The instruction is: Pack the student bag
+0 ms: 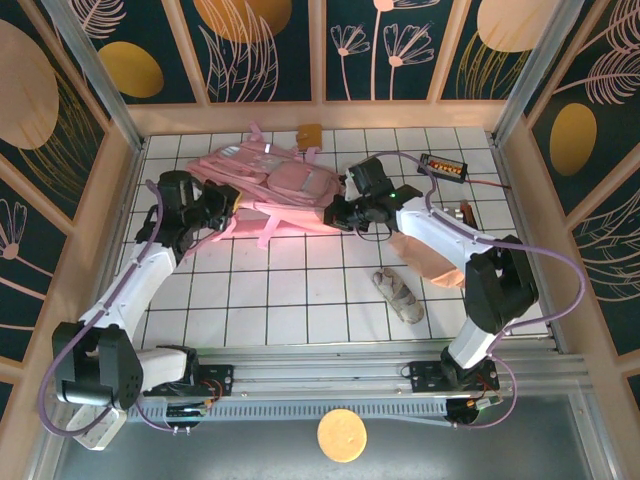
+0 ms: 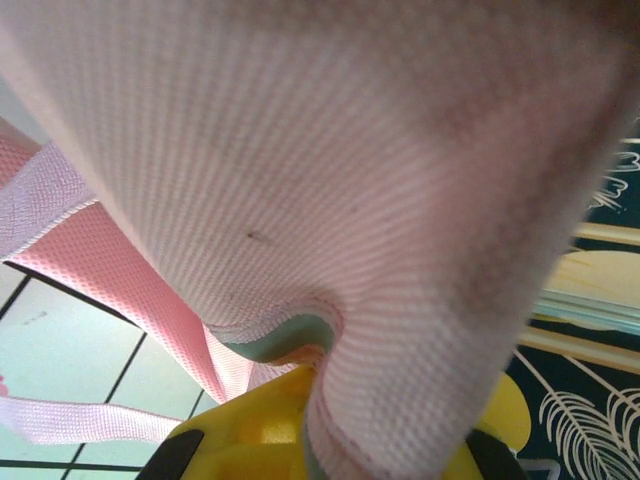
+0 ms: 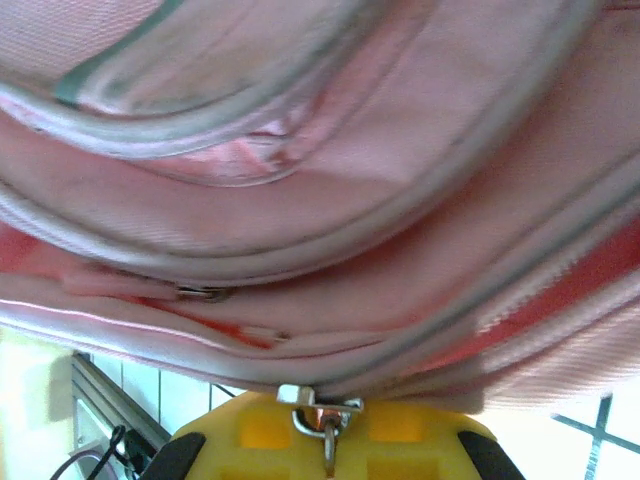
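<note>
The tiled bench [image 1: 290,295] carries the student bag [image 1: 285,185] tilted, left of the middle in its far half. The left tool [image 1: 231,206], left of bench centre, is clamped tight on the bag's fabric. The right tool [image 1: 334,212], near bench centre, pinches its metal zip pull [image 3: 322,412].

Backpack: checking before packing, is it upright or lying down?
Lying down: in the top view the student bag is held tilted, partly lifted off the tiled table.
</note>
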You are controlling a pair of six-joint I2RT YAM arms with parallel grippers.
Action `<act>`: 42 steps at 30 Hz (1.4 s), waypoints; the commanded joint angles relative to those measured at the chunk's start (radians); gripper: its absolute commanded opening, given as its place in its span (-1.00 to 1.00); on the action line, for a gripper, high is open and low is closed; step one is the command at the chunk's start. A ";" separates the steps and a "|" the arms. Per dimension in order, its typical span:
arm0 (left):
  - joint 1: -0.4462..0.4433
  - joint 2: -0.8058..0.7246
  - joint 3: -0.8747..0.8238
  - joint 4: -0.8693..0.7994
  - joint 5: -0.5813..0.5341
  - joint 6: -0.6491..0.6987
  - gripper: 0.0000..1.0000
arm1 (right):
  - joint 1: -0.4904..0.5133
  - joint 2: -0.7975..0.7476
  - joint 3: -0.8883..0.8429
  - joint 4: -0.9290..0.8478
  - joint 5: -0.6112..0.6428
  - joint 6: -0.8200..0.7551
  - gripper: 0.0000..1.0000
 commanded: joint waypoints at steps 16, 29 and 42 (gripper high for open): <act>0.294 0.252 0.126 -0.065 0.060 0.420 -0.73 | 0.020 -0.007 -0.050 -0.075 0.000 -0.108 -1.00; 0.049 -0.242 -0.395 0.103 0.087 0.008 0.77 | 0.176 0.175 0.222 -0.052 -0.092 -0.028 -1.00; -0.261 -0.050 -0.415 0.477 -0.126 -0.347 0.75 | 0.288 0.158 0.189 -0.014 -0.107 -0.020 -1.00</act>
